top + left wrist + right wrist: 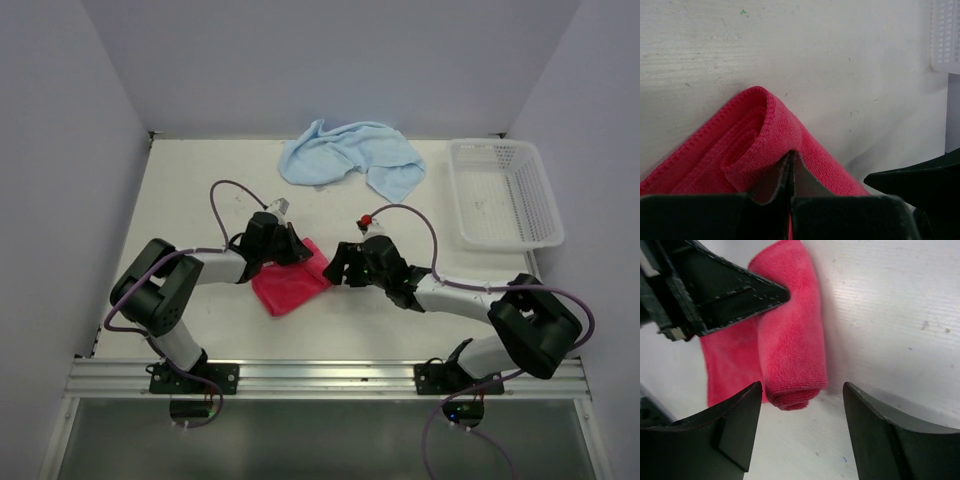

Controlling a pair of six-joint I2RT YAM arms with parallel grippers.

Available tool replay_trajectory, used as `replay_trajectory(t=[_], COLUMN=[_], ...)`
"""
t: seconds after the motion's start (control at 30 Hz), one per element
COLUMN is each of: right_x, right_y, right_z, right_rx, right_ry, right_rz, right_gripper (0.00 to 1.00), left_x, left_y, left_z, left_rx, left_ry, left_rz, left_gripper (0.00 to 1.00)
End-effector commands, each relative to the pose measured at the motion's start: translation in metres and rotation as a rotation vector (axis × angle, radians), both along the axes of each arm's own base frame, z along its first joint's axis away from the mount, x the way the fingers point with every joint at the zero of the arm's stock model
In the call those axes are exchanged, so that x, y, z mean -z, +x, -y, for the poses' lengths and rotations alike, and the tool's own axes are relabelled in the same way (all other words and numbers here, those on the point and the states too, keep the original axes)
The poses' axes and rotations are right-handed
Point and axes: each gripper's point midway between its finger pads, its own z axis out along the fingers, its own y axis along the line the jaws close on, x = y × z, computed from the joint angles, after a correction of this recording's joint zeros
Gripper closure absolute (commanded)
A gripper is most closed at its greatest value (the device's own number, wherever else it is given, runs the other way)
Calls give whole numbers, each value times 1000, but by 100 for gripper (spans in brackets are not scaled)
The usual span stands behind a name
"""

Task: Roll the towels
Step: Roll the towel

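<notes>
The red-pink towel [290,283] lies partly rolled on the table between the two arms; its rolled end [792,355] points toward my right wrist camera. My left gripper [291,246] is shut, its tips [790,156] pinching a fold of the roll [760,135] from above. My right gripper [340,268] stands open at the roll's near end [802,387], a finger [740,420] on each side and apart from the cloth. The light blue towel [350,158] lies crumpled at the back of the table, away from both grippers.
A white mesh basket [504,192] stands at the back right and shows at the corner of the left wrist view [945,35]. The right gripper's dark finger [920,177] sits close beside the left one. Grey walls enclose the white table [200,200].
</notes>
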Motion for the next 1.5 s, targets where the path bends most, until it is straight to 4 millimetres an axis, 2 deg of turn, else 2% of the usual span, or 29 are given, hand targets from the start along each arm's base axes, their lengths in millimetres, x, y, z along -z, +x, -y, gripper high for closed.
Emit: replay_trajectory(t=[0.0,0.03,0.13,0.27,0.37,0.47,0.8,0.97,1.23,1.37,1.47], right_x=[-51,-59,-64,-53,-42,-31,-1,5,32,37,30], right_y=[0,0,5,16,20,21,9,2,-3,-3,-1], right_z=[-31,-34,-31,-17,-11,-10,-24,-32,-24,-16,-15], right_rx=[-85,-92,-72,0,30,37,-23,-56,-43,-31,-36], right_ry=[311,361,403,408,407,401,427,440,287,158,45], right_rz=[18,25,10,-24,-58,-91,-198,-225,-240,-202,-127], right_gripper=[29,28,27,33,42,45,43,42,41,49,69], left_x=[38,38,38,35,34,33,33,37,39,38,35], left_y=[-10,-10,-10,-10,-10,-10,-11,-12,-15,-16,-15], left_z=[-30,-30,-31,-32,-33,-33,-31,-35,-35,-35,-34], left_rx=[-39,-39,-39,-38,-42,-40,-47,-60,-59,-59,-61], left_ry=[135,137,140,140,141,135,119,127,122,121,113], left_rz=[-76,-74,-74,-70,-68,-68,-69,-72,-77,-76,-69], left_gripper=[100,100,100,100,100,100,100,100,100,100,100])
